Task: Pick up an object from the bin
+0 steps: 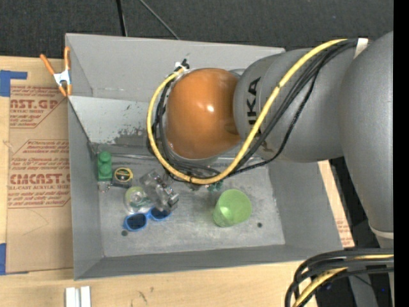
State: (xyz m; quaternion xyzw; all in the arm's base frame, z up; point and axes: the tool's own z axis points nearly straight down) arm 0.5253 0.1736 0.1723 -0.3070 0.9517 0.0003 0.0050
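Note:
My gripper point(161, 189) reaches down from under the arm's orange cover into the left half of the bin. Just left of it lies a clear, glassy ball point(135, 198). A pair of blue toy glasses point(143, 219) lies just below it on the bin floor. To its right, a light green cup point(231, 208) lies on its side, apart from the gripper. I cannot see anything held in the gripper.
A small green bottle point(103, 165) stands by the bin's left wall, with a round black and yellow thing point(121, 174) beside it. The arm and its cover hide the back and middle of the bin.

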